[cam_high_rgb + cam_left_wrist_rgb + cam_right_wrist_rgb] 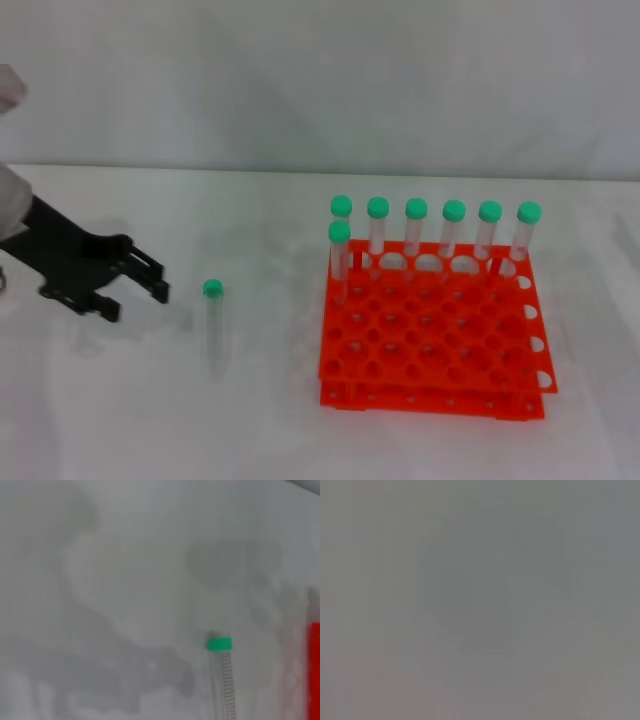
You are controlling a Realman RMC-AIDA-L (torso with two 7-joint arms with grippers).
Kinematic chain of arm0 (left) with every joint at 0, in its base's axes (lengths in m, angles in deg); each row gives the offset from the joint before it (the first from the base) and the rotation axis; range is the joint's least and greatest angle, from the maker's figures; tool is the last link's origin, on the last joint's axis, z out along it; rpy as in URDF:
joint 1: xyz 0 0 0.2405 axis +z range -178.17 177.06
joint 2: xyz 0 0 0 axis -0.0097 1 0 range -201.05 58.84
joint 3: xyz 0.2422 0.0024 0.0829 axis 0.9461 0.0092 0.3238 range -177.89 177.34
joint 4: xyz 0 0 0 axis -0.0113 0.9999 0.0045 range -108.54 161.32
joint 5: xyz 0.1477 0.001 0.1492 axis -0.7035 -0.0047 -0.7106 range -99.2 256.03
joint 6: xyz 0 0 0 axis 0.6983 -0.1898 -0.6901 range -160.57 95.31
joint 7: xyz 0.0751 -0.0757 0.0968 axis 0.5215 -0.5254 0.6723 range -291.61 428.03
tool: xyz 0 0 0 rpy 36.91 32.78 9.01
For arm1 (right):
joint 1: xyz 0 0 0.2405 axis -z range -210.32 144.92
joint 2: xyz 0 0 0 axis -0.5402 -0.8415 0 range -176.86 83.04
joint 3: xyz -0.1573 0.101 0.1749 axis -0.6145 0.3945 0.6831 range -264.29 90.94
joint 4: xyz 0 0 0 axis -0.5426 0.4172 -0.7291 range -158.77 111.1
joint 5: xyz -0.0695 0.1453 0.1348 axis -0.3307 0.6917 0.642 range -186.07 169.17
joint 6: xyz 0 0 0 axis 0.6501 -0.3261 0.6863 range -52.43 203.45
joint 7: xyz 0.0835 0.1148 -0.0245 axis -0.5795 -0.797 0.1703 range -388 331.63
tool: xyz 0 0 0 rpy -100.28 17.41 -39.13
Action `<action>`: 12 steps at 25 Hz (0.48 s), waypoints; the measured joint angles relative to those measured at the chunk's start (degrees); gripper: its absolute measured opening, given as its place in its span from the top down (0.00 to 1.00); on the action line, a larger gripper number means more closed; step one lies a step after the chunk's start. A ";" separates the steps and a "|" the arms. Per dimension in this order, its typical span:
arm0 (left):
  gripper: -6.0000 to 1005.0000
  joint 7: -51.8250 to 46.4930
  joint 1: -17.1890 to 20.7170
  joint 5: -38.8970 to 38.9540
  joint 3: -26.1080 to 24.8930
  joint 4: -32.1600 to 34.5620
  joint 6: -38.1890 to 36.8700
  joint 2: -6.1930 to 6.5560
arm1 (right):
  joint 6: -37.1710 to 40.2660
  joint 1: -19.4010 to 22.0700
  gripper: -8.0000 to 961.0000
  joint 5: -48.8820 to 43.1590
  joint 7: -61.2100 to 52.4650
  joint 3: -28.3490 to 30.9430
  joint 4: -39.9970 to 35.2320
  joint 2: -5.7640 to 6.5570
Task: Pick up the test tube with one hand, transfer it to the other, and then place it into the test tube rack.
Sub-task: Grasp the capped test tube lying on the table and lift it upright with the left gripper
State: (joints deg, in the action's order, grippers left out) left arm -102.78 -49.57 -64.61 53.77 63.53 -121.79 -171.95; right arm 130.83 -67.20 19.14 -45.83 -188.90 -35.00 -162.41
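One slim clear plastic test tube [213, 325] with a round green cap lay flat on the white table [150, 420], its long axis running away from me, cap at the far end, well left of the bright orange plastic grid rack [432, 335]. I counted seven other green-capped tubes [415, 228] standing upright in that rack: six along the back row and one just in front, at the left corner. My left black two-fingered gripper [140, 290] hovered near the lying tube's cap, fingers spread apart and pointing toward it, not touching. My right gripper was out of sight.
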 joint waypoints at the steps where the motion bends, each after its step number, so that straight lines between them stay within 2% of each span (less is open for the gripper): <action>1: 0.31 -0.07 -0.59 -0.14 0.02 -1.30 0.57 -0.34 | 0.01 -0.04 0.09 -0.03 0.01 0.00 0.00 0.07; 12: 0.31 -1.42 -1.71 -1.33 0.04 -7.90 8.40 -3.00 | 0.25 0.19 0.09 -0.88 0.03 -0.79 0.01 0.76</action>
State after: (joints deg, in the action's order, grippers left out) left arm -104.20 -51.27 -65.94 53.81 55.63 -113.40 -174.95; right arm 131.08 -67.01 18.26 -45.80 -189.69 -34.99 -161.65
